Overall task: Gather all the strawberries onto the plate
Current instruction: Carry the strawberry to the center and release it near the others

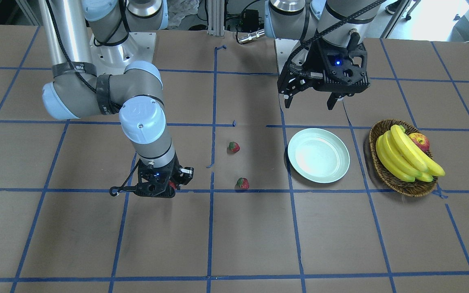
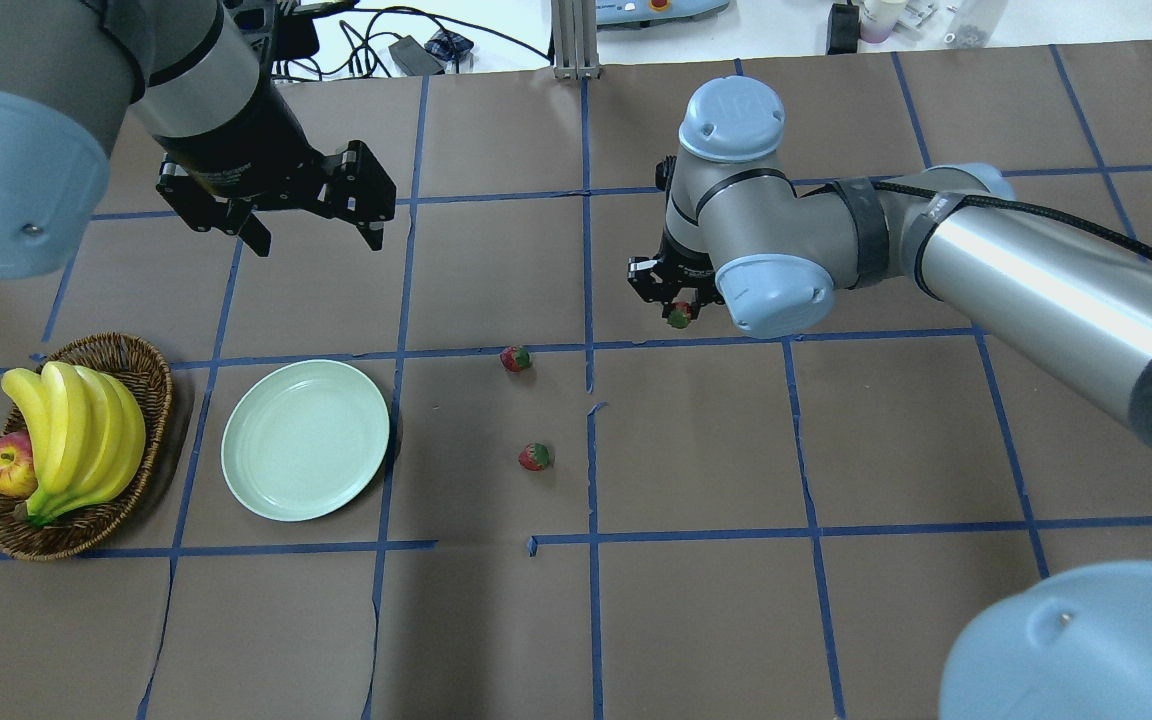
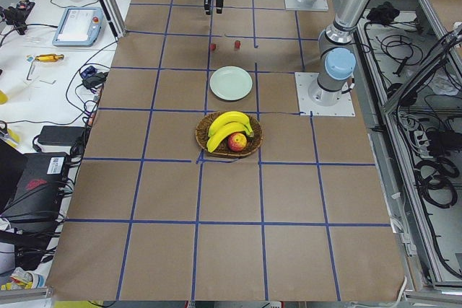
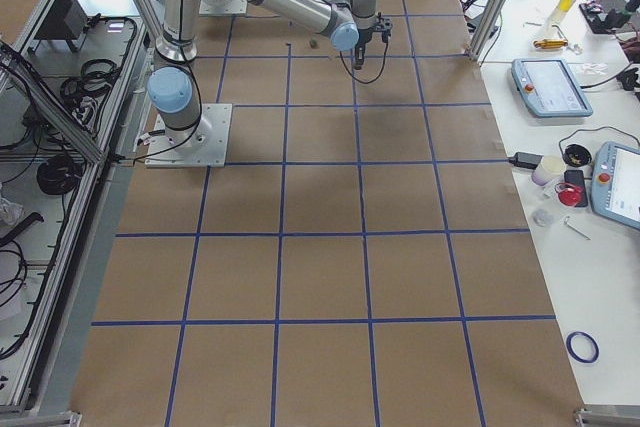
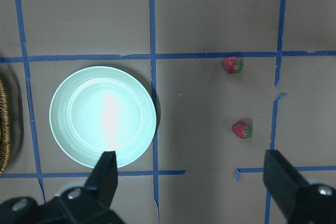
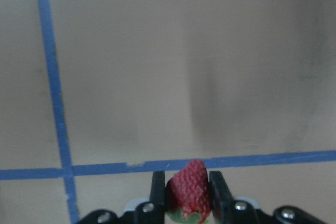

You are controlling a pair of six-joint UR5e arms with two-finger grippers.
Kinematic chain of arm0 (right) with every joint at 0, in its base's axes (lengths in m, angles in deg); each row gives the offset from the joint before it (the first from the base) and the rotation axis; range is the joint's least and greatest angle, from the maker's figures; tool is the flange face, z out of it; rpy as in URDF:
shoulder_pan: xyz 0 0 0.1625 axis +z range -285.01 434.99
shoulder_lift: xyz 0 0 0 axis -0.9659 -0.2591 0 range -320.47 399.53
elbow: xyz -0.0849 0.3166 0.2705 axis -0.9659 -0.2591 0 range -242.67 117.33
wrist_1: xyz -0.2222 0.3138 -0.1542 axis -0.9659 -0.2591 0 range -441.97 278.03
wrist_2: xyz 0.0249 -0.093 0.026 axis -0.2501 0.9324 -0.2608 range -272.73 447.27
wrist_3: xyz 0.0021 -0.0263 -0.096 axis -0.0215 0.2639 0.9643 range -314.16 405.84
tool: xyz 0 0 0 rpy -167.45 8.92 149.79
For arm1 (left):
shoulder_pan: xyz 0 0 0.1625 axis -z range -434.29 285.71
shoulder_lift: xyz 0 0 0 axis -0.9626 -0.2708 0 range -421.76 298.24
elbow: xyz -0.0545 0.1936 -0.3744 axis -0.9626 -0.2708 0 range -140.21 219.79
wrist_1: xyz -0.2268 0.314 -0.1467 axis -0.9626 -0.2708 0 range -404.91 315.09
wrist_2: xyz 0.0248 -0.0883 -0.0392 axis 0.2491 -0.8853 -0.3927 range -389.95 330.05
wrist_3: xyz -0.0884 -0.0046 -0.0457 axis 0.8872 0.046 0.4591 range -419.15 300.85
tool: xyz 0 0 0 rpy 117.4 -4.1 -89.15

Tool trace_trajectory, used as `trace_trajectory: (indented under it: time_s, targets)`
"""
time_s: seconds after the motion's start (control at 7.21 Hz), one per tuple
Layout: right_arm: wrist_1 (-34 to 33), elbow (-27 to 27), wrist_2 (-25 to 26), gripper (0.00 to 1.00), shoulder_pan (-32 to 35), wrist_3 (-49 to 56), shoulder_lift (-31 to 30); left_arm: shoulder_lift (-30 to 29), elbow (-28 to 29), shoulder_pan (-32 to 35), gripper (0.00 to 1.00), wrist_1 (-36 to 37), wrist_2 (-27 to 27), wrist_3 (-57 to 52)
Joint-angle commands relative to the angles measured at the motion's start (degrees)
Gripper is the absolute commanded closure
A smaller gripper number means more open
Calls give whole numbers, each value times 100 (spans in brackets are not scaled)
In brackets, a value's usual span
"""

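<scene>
Right hand (image 6: 187,178) clamped one strawberry (image 6: 188,196), its leafy cap cut off at the frame's edge; left hand (image 2: 316,238) hung spread wide.

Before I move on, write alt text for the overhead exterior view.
The right end effector grips one small red strawberry; a second strawberry and a third strawberry lie loose on the brown table, right of the empty round pale mint-green plate. The left end effector hovers open beyond the plate, near a wicker basket of yellow bananas and a red-yellow apple.
</scene>
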Motion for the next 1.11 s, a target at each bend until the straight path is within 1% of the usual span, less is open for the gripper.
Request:
trace_trajectory:
  time_s: [0.0, 0.14, 0.28, 0.42, 0.56, 0.69, 0.83, 0.97]
  targets:
    - [21, 51, -322, 100, 1042, -1069, 155, 4, 0, 0, 0, 0, -1, 0]
    - [-214, 113, -339, 100, 1161, -1197, 244, 4, -8, 0, 0, 0, -1, 0]
    - [-269, 113, -331, 100, 1197, -1190, 331, 4, 0, 0, 0, 0, -1, 0]
    - [-287, 105, -296, 6, 1197, -1190, 358, -5, -8, 0, 0, 0, -1, 0]
    - [-270, 122, -313, 0, 1180, -1207, 289, 4, -8, 0, 0, 0, -1, 0]
    - [-287, 253, -226, 0, 1136, -1172, 219, 4, -8, 0, 0, 0, -1, 0]
    - [-235, 332, -60, 0, 979, -737, -95, 4, 0, 0, 0, 0, 8, 0]
    - [53, 333, 264, 0, 525, 137, -429, 13, 0, 0, 0, 0, 8, 0]
